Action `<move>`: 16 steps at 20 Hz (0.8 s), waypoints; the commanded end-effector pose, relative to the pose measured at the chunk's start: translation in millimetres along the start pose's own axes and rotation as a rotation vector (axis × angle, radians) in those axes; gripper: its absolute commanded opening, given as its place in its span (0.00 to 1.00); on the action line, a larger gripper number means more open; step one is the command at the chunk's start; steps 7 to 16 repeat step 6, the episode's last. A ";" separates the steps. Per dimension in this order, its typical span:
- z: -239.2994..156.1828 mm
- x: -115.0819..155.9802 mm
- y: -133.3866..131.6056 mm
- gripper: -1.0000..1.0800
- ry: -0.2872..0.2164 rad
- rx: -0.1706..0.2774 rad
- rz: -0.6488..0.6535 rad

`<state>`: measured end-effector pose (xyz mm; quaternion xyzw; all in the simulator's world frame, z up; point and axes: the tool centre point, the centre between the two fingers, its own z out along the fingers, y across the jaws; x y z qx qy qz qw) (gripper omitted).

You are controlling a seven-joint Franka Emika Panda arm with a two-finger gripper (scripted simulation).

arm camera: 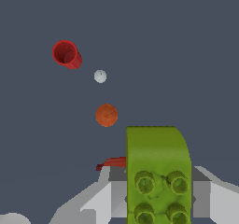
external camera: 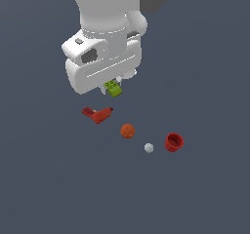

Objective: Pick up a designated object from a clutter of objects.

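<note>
In the exterior view, the red toy drill point(external camera: 97, 114) lies farthest to that view's left, flat on the dark counter point(external camera: 49, 179). Just above and slightly to the right of it in the picture, the white hand point(external camera: 112, 87) hangs under the bulky arm, and the small lime-green brick point(external camera: 114, 88) sits at its tips, plainly visible below the hand's body. In this view the brick appears apart from the drill and from the other pieces, though its height over the counter cannot be judged. Further to the exterior view's right comes the orange ball point(external camera: 127, 131), then the small white ball point(external camera: 149, 147), and last the red cup point(external camera: 173, 142), standing upright with its mouth showing. These three lie in a loose row, well apart from each other.

The wrist view shows the green brick point(arm camera: 158, 171) large and close, its round studs facing the camera, with a grey finger point(arm camera: 119, 192) of the hand point(arm camera: 158, 195) pressed against each side: the hand is clenched on the brick. Behind the brick a sliver of the drill point(arm camera: 112, 163) peeks out, and beyond it lie the orange ball point(arm camera: 106, 115), the white ball point(arm camera: 100, 76) and the cup point(arm camera: 66, 54).
</note>
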<state>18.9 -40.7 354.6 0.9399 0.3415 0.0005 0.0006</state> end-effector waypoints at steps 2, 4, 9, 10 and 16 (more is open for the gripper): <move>-11.2 -0.2 -2.0 0.00 0.000 0.001 0.000; -14.1 0.1 -2.4 0.00 0.000 0.001 0.000; -15.0 0.2 -2.5 0.00 0.000 0.001 0.000; -15.0 0.2 -2.5 0.00 0.000 0.001 0.000; -15.0 0.2 -2.5 0.00 0.000 0.001 0.000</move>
